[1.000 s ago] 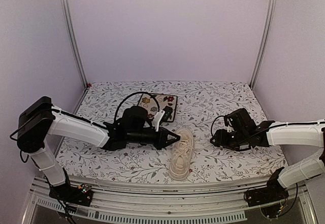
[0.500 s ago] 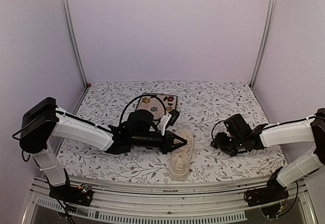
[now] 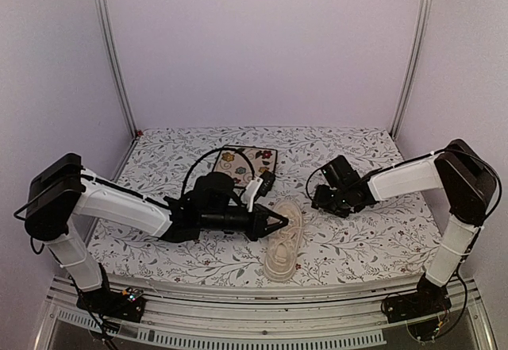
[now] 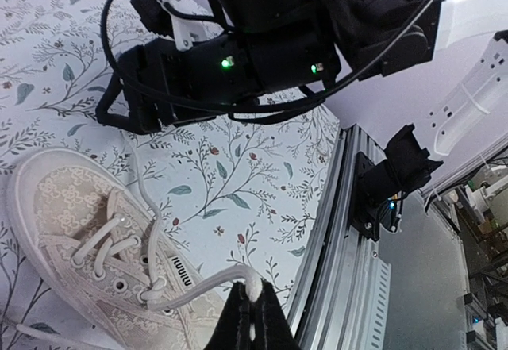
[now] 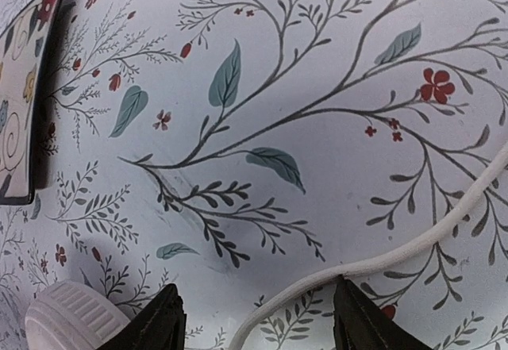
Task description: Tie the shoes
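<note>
The cream sneaker (image 3: 283, 240) lies on the floral tablecloth at front centre, its toe pointing away from the arms. My left gripper (image 3: 278, 224) hangs over its left side. In the left wrist view that gripper (image 4: 252, 309) is shut on the end of one cream lace (image 4: 198, 288), which runs in a slack curve from the shoe's (image 4: 67, 215) eyelets. My right gripper (image 3: 317, 200) sits low, just right of the shoe's toe. In the right wrist view it (image 5: 262, 322) is open, and the other lace (image 5: 397, 251) lies on the cloth between its fingertips (image 5: 163, 322). The shoe's toe (image 5: 67, 314) shows at lower left.
A square floral plate with a dark rim (image 3: 235, 151) lies behind the shoe, also at the left edge of the right wrist view (image 5: 22, 96). The metal rail of the table's front edge (image 3: 262, 286) runs close to the shoe's heel.
My right arm has swung left and back from the right side of the table to beside the shoe's toe. My left gripper has edged right, over the shoe.
</note>
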`<state>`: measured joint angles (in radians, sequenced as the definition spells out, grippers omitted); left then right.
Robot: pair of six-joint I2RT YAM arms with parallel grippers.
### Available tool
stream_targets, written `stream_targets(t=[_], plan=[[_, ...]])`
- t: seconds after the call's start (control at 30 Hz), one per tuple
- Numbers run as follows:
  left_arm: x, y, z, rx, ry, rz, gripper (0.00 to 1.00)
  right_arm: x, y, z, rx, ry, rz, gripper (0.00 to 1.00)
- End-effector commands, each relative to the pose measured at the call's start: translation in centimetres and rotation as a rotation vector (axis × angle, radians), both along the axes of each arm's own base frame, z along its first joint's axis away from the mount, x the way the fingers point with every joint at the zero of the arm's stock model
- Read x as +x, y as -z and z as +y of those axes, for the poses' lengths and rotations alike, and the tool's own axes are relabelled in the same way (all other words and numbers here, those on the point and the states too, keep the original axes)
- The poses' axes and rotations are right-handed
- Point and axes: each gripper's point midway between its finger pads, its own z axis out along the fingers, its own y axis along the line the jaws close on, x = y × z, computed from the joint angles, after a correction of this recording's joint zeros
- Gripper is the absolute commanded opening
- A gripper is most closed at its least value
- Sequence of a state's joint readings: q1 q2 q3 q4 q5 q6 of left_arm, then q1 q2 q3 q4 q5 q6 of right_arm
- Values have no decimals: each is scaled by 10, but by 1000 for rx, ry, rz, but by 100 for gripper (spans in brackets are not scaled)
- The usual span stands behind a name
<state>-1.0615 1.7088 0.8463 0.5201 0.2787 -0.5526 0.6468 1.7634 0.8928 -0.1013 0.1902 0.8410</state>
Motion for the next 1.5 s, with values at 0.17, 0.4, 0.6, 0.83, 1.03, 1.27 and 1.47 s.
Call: stream_targets(t=[0.17,0.4,0.6,0.83,1.03,1.27,1.47], plan=[[-1,-16,6,-36,-29,-39,0,-18,35,-19,-284,-76,165,57],[1,-12,11,-23,-43,-51,0,-26,45,-21,-293,-91,206,27],[1,-12,16,-21,-56,-57,0,-29,40,-32,-298,-78,204,3],[-1,-12,19,-24,-55,-58,0,-27,-2,-39,-222,-67,99,2],[-1,-10,20,-24,-56,-59,0,-14,-78,6,65,-199,-145,2],[1,-10,21,-23,-61,-59,0,-12,-127,53,250,-385,-267,2],[1,-8,20,-24,-59,-60,0,-20,-156,118,410,-583,-309,2]])
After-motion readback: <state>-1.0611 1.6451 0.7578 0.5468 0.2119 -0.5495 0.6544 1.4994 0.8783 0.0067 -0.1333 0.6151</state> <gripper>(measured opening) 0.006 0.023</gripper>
